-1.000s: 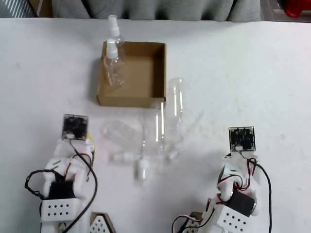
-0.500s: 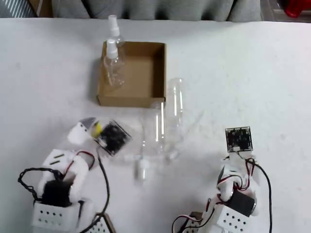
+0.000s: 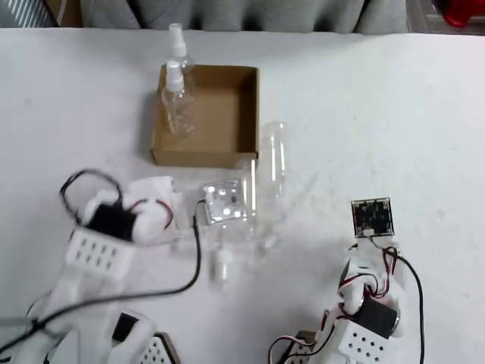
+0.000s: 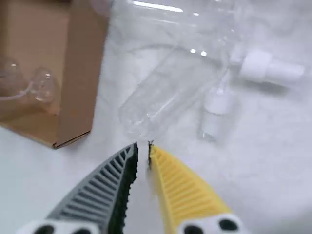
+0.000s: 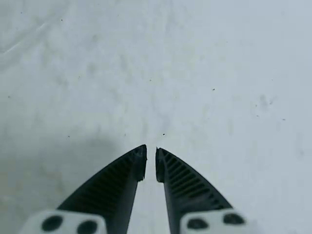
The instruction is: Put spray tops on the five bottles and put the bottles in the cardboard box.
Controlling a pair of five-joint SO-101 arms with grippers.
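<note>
Left gripper [image 4: 143, 146] jaws together, tips just short of a bottle [image 4: 170, 92] lying beside the box [image 4: 73, 83], spray top [image 4: 268, 68] near it; right gripper [image 5: 150, 163] jaws nearly together over bare table [image 5: 195, 73]; two capped bottles stand in the box.

Overhead view of table [image 3: 394, 98]; close downward wrist cameras, left sharing box [image 3: 223, 114]

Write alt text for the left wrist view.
The left gripper, jaws shut, points at the nearest clear bottle lying on the white table, a spray top just beyond it. The cardboard box stands beside the bottle.
</note>
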